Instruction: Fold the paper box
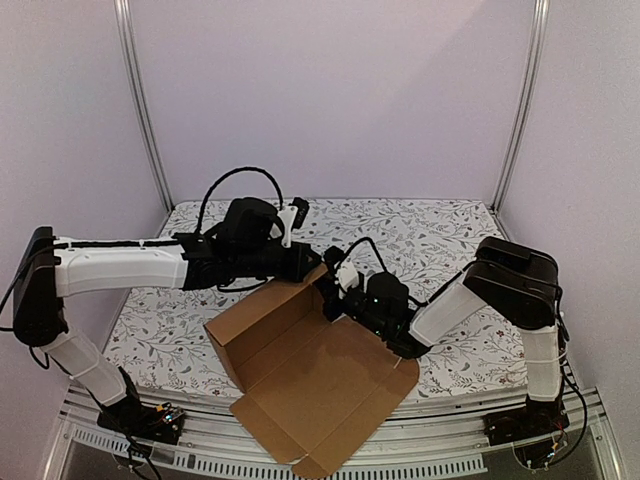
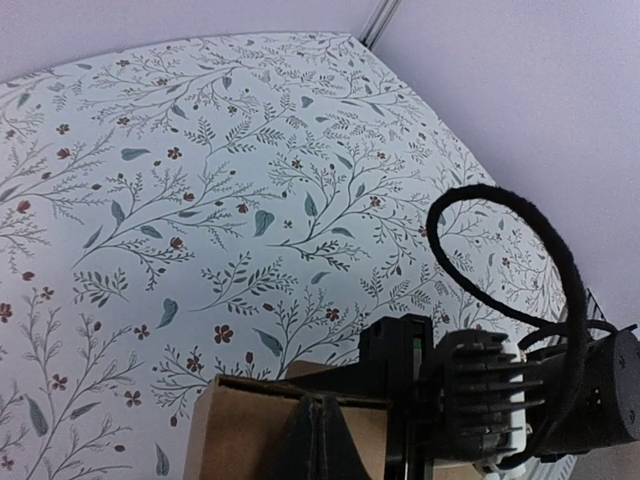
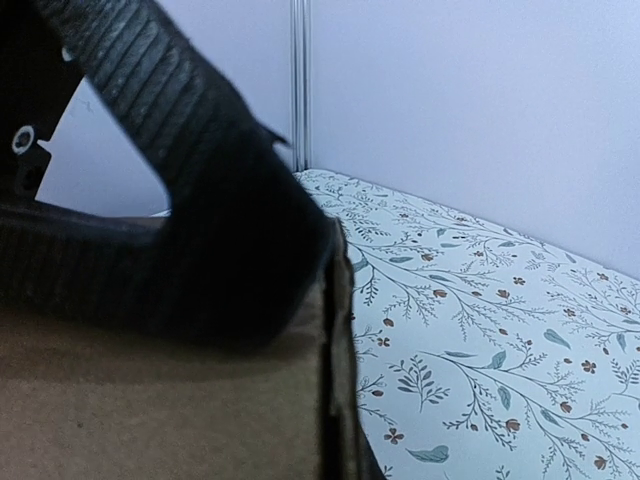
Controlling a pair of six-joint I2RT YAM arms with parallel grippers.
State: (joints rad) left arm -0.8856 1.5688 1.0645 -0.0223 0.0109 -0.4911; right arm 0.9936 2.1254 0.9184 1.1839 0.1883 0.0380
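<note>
Got right gripper [image 3: 330, 290] clamped on box [image 1: 310, 380] back wall, left gripper [image 1: 312, 267] closed and pressing just beside. Could crumple or drop that wall by pulling unevenly.

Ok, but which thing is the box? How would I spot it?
Look at the table with the flowery cloth. At its near edge, between the left arm and the right arm, lies the paper box: a big brown cardboard sheet with a wall standing up at the back. It is the only plain brown thing there; the rest is black, white or flowery.
</note>
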